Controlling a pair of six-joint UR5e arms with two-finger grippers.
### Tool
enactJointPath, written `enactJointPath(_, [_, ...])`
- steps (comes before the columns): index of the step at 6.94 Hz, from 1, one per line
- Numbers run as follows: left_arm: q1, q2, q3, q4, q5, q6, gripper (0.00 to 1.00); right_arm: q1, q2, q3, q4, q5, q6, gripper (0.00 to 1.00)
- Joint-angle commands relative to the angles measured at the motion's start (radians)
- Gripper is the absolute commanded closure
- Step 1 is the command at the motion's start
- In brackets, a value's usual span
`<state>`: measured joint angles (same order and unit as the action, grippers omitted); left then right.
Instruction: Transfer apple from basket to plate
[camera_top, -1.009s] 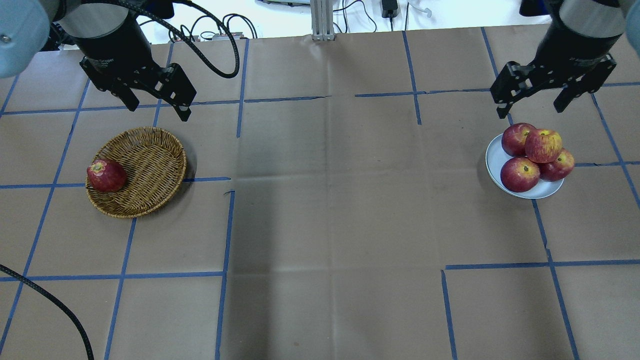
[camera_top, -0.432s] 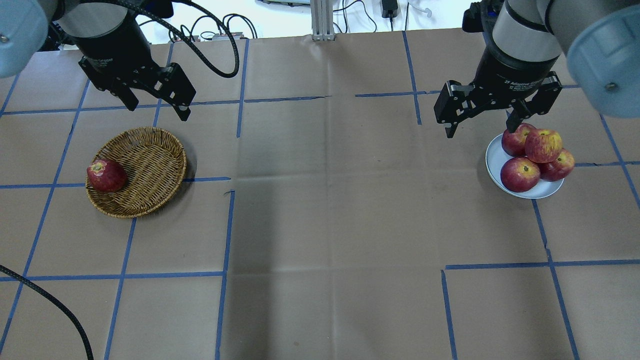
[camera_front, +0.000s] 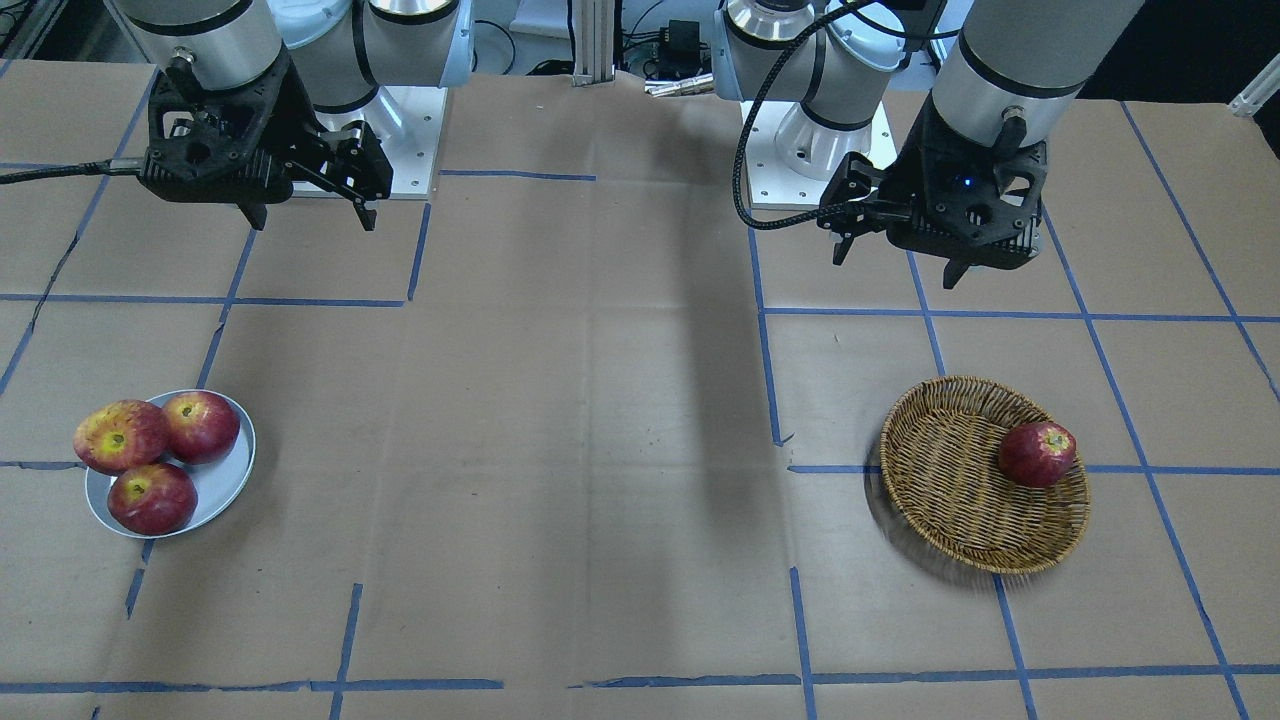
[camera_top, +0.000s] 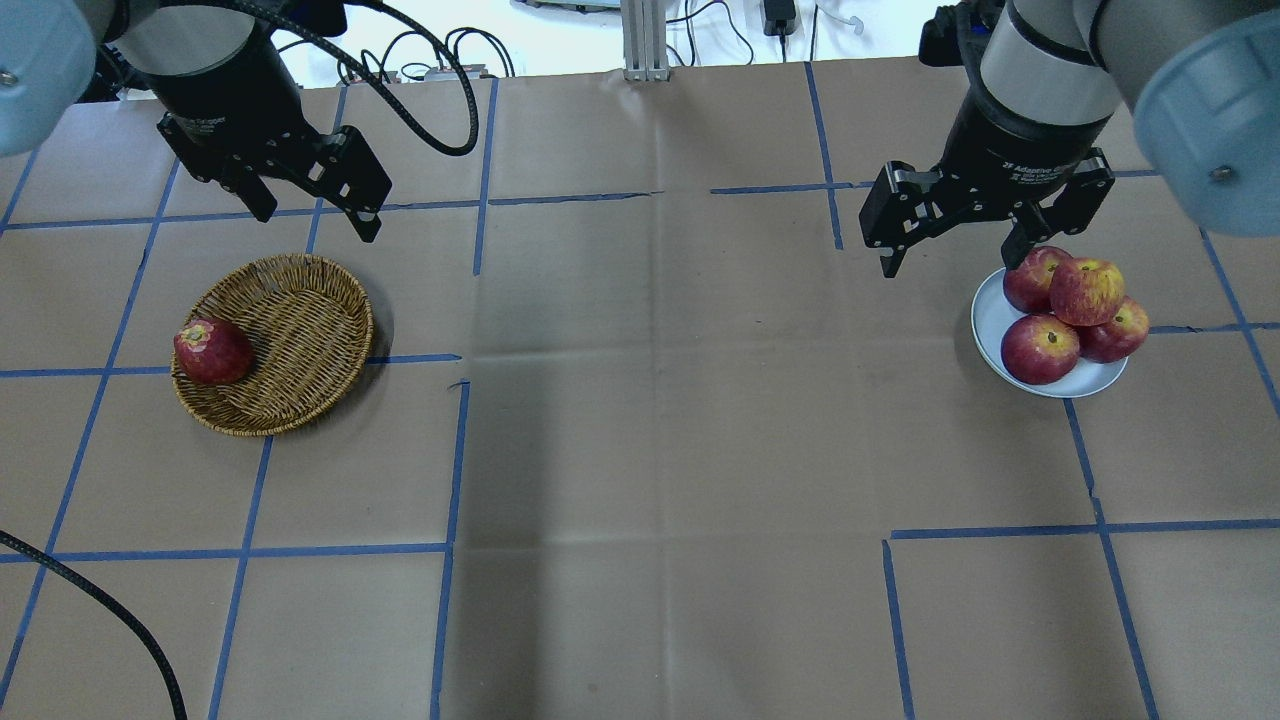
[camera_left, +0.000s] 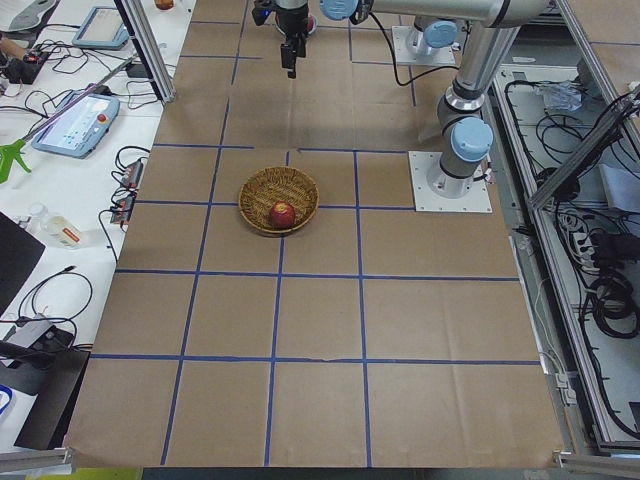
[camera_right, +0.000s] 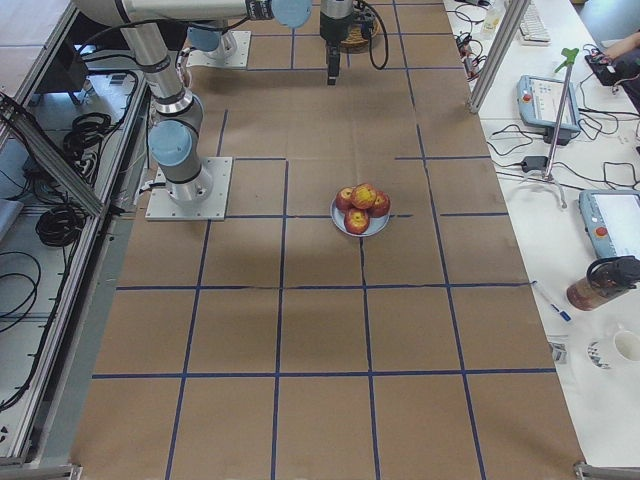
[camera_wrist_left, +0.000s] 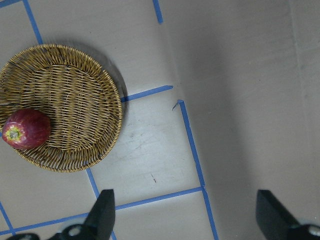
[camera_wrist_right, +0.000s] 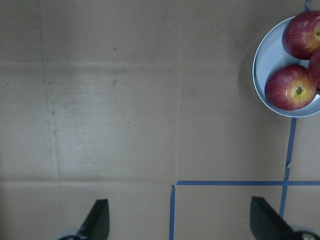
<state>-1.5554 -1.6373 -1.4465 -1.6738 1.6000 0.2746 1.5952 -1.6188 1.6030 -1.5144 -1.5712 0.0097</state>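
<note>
The streaky red-yellow apple (camera_top: 1086, 290) lies on top of three darker apples on the pale plate (camera_top: 990, 315) at the right; it also shows in the front view (camera_front: 120, 435). The wicker basket (camera_top: 290, 340) at the left holds one darker, deep-red apple (camera_top: 212, 350) against its left rim. My right gripper (camera_top: 950, 265) is open and empty, above the table just behind and left of the plate. My left gripper (camera_top: 318, 222) is open and empty, above the table behind the basket.
Brown paper with blue tape lines covers the table. The left wrist view shows the basket (camera_wrist_left: 65, 75) with the dark apple (camera_wrist_left: 26, 129). The right wrist view shows the plate's rim (camera_wrist_right: 262, 65) at its top right. A black cable (camera_top: 100, 600) hangs at the front left.
My right gripper has swung in from the far right to the plate's back left edge, still open. The left gripper, the apples, basket and plate have not moved.
</note>
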Motion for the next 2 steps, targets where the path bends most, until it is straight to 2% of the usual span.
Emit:
enactJointPath(1, [0.0,0.001,0.0,-0.001,0.0,0.0,0.01,-0.001,0.0,0.002,-0.003,-0.001,-0.001,0.0])
enactJointPath(2, [0.0,0.001,-0.002,-0.001,0.0,0.0,0.01,-0.001,0.0,0.002,-0.003,-0.001,-0.001,0.0])
